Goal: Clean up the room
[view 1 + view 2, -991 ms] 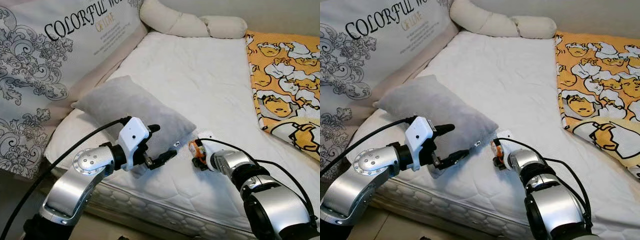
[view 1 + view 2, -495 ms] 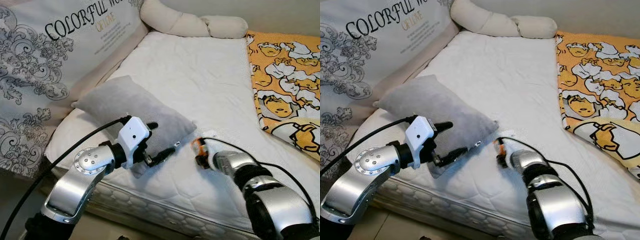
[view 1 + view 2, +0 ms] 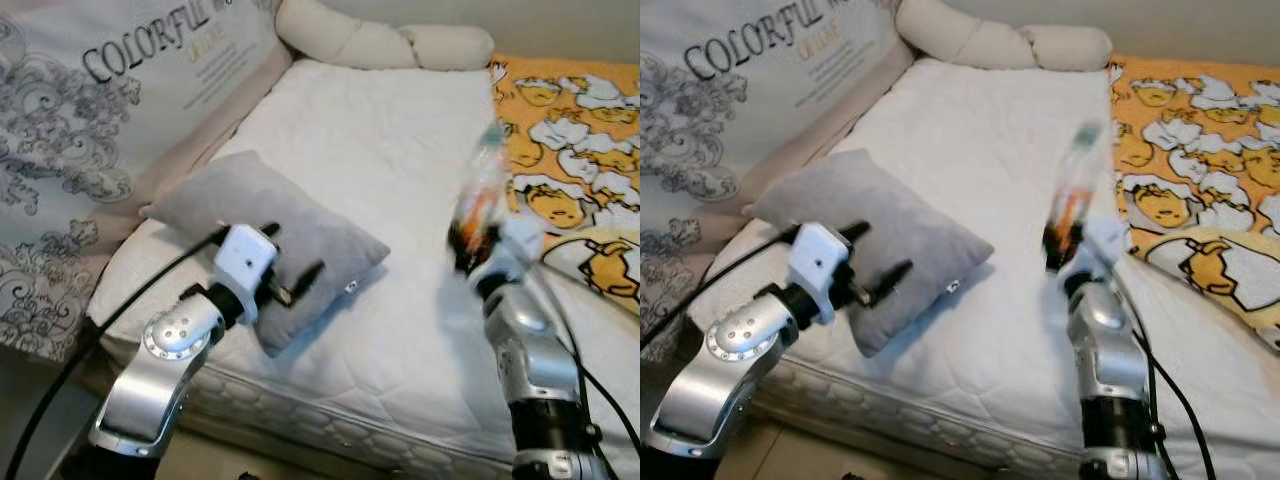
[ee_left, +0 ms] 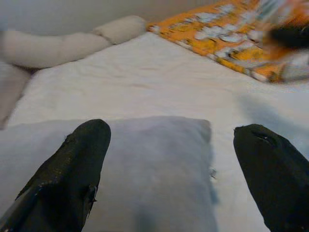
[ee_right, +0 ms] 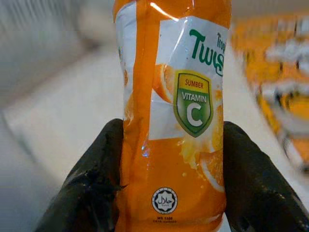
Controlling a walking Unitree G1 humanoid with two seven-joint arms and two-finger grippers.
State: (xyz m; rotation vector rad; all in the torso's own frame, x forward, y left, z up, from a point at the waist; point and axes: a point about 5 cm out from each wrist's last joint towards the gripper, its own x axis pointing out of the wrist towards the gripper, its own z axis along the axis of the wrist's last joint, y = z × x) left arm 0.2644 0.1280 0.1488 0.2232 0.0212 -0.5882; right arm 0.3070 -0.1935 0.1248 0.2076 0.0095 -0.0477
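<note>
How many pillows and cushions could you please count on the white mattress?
3: a small grey velvet pillow near the front edge, under the left gripper; a long cream bolster cushion at the far end; a large printed cushion along the mattress's left side.

White quilted mattress (image 3: 380,150) across the middle of the frame, running from the near edge at the bottom up to the top. Grey pillow (image 3: 300,235) at left centre, lying flat and skewed, one corner toward the centre. Long cream bolster (image 3: 385,42) along the top edge. Orange cartoon-print blanket (image 3: 570,130) spread over the upper right, a fold toward the right edge. Large printed cushion (image 3: 110,130) leaning along the left side, lettering at upper left.
</note>
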